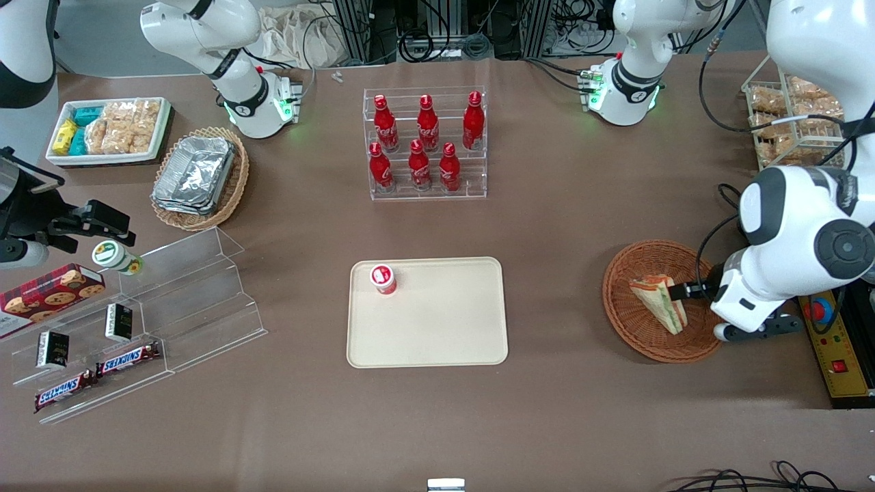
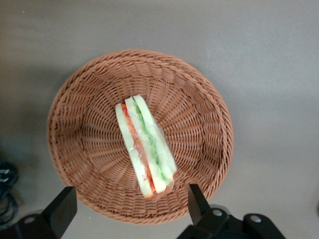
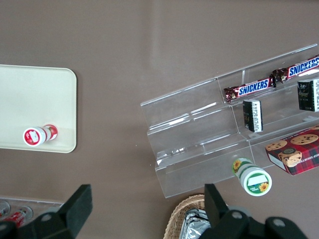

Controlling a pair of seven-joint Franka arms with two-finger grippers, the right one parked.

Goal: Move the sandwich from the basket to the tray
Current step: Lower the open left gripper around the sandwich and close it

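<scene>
The sandwich [image 1: 660, 303] is a pale bread wedge with green and orange-red layers. It lies in the round reddish-brown basket [image 1: 618, 304] toward the working arm's end of the table. My left gripper [image 1: 683, 294] hovers open over the basket, at the rim on the working arm's side, and holds nothing. In the left wrist view the sandwich [image 2: 145, 147] lies on its edge in the middle of the basket [image 2: 75, 129], and the gripper [image 2: 129, 206] has its black fingers [image 2: 197, 201] spread wide above the rim. The cream tray [image 1: 437, 335] lies mid-table; it also shows in the right wrist view [image 3: 30, 94].
A small red-and-white cup [image 1: 383, 279] stands on the tray. A clear rack of red bottles [image 1: 425, 143] stands farther from the camera. A yellow box with a red button [image 1: 830, 342] lies beside the basket. A clear stepped shelf with snacks [image 1: 137, 321] stands toward the parked arm's end.
</scene>
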